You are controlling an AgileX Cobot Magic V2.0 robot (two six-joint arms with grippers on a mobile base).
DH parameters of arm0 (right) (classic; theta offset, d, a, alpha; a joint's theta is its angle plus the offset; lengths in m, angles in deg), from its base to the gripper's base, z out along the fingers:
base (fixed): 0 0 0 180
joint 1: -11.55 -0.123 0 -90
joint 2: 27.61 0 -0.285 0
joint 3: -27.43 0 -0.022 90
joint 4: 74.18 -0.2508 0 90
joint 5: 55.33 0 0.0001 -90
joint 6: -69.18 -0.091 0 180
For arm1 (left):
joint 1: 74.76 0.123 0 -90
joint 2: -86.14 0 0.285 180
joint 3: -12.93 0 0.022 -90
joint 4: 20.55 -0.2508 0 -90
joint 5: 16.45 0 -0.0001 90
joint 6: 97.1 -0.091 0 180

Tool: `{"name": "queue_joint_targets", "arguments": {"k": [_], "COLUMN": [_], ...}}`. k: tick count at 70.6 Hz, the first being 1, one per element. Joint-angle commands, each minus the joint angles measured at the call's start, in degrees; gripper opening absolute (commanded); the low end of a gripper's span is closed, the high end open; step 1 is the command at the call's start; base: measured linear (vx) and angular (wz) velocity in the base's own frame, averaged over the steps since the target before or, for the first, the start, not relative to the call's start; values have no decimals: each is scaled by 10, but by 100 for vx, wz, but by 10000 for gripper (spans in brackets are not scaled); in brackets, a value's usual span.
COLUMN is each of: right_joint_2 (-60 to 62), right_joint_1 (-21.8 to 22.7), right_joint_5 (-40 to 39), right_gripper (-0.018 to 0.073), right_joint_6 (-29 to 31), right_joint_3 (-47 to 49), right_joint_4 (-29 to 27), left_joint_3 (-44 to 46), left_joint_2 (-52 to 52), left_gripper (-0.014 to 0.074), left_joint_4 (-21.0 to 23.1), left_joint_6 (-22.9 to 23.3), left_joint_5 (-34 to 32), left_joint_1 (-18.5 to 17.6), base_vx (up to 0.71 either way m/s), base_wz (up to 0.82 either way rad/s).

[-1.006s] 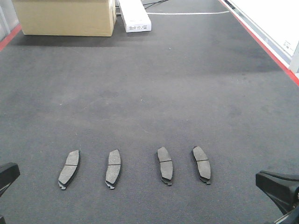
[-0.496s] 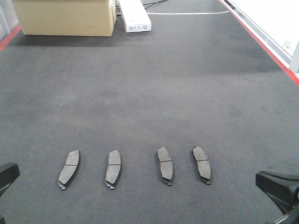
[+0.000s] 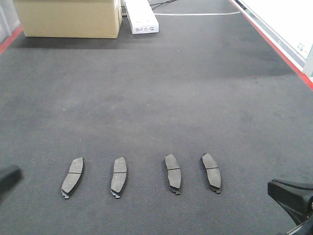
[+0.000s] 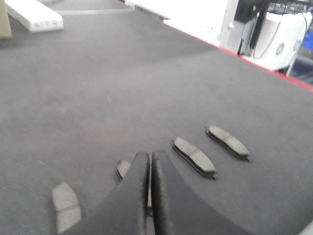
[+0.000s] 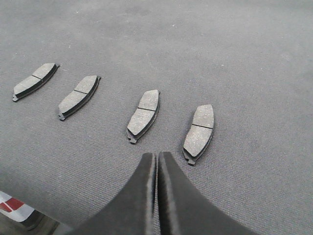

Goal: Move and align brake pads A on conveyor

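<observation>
Four grey-brown brake pads lie in a row across the near part of the dark conveyor belt [image 3: 156, 98]: far left [image 3: 73, 177], middle left [image 3: 119, 176], middle right [image 3: 172, 174] and far right [image 3: 211, 173]. My left gripper [image 4: 150, 155] is shut and empty, high over the belt, to the left of the far-left pad. It is a blurred shape at the left edge of the front view [image 3: 7, 178]. My right gripper [image 5: 156, 156] is shut and empty, high over the belt, to the right of the far-right pad.
A cardboard box [image 3: 68, 17] and a white carton [image 3: 142, 19] stand at the belt's far end. A red edge strip [image 3: 279, 44] runs along the right side. White machinery [image 4: 279, 39] stands beyond it.
My left gripper has shifted slightly and is now blurred at the left edge of the front view. The pads and the right gripper have not moved.
</observation>
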Motion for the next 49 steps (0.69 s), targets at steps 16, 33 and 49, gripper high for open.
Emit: {"name": "queue_joint_targets", "arguments": {"k": [16, 33, 49], "right_joint_2": [0, 0, 0], "right_joint_1": [1, 1, 1], "right_joint_5": [-33, -33, -33], "right_gripper": [-9, -9, -9], "right_joint_6": [5, 5, 5], "right_joint_3": [14, 14, 14], "right_joint_4": [4, 4, 4], "left_joint_3": [-73, -154, -228], "left_joint_2": [-204, -269, -270], "left_gripper": [-6, -6, -6], "left_joint_4": [-27, -80, -80], "left_joint_6": [-2, -2, -2], "left_joint_5": [-33, -34, -81], "left_joint_1": [212, 301, 305], "base_vx": [0, 0, 0], "base_wz": [0, 0, 0]}}
